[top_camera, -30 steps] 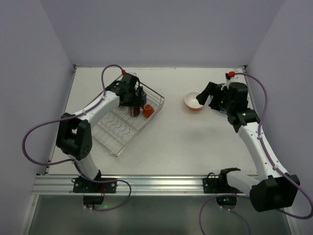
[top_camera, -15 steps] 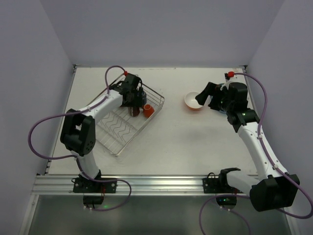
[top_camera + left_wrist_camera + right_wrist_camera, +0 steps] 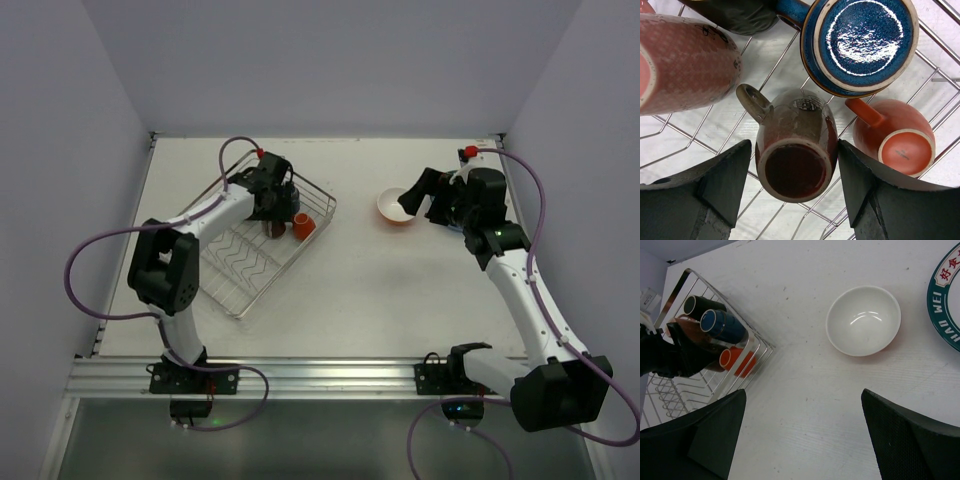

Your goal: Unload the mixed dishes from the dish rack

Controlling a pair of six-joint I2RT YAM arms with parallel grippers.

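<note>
Several mugs lie at the far end of the dish rack: pink, black, blue-lined, orange and brown. My left gripper reaches down into the rack with its jaws on either side of the brown mug. The right finger touches the mug and a thin gap shows at the left finger. The orange bowl, white inside, stands on the table right of the rack. My right gripper hovers wide open just near of the bowl, holding nothing.
A pattern-rimmed white plate lies on the table to the right of the bowl, partly cut off by the frame edge. The rack's near half shows only bare wavy dividers. Grey walls close in the table on three sides.
The left gripper's jaws have narrowed around the brown mug, and the left wrist has lowered slightly over the rack. The right arm has not moved.
</note>
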